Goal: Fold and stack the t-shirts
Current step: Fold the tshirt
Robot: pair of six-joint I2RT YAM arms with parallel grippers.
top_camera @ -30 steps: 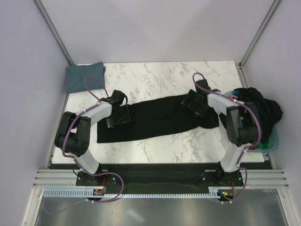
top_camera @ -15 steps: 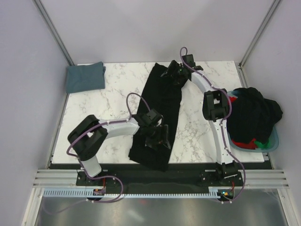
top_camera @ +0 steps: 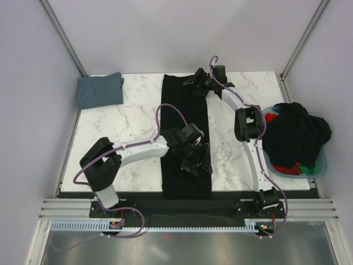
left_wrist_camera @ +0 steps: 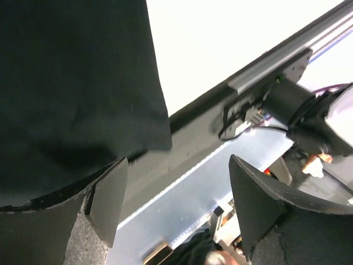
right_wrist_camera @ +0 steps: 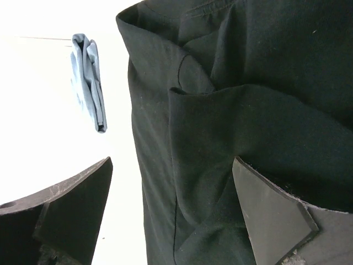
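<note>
A large black t-shirt (top_camera: 185,118), folded into a long narrow strip, lies lengthwise down the middle of the marble table (top_camera: 110,132), from the far edge to the near edge. My left gripper (top_camera: 197,163) is open over its near right edge; in the left wrist view the shirt (left_wrist_camera: 77,72) lies beside the left finger (left_wrist_camera: 105,199), and nothing is between the jaws of the gripper (left_wrist_camera: 176,204). My right gripper (top_camera: 194,85) hovers open over the shirt's far end (right_wrist_camera: 248,110), jaws (right_wrist_camera: 171,215) apart, gripping nothing. A folded slate blue-grey t-shirt (top_camera: 99,90) (right_wrist_camera: 88,77) rests at the far left corner.
A light blue tub (top_camera: 322,160) at the right edge holds a heap of black (top_camera: 298,130) and red (top_camera: 284,167) t-shirts. The metal rail (left_wrist_camera: 265,72) and arm bases run along the table's near edge.
The black shirt has swung from lying across the table to lying lengthwise. The left gripper moved toward the near middle, the right gripper to the far edge.
</note>
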